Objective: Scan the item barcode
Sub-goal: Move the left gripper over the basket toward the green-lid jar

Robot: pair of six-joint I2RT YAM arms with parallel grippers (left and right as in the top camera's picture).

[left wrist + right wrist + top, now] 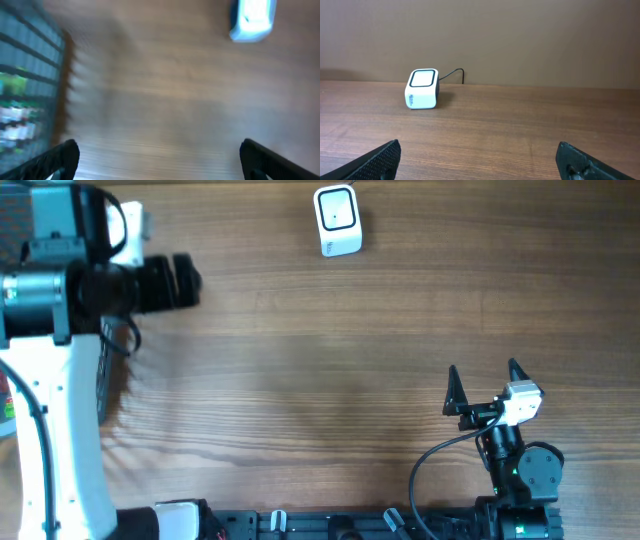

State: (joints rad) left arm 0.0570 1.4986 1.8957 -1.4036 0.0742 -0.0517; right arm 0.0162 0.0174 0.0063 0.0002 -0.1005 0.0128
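Brown wood-grain desk carries the white scanner at its far edge, its window turned upward, likely so an item can be shown to it from above. The left pincer hangs released and empty near a wire basket at the left. The blurred green and white goods inside are probably what needs scanning. The right pincer sits released at the near right, clear of that reach.
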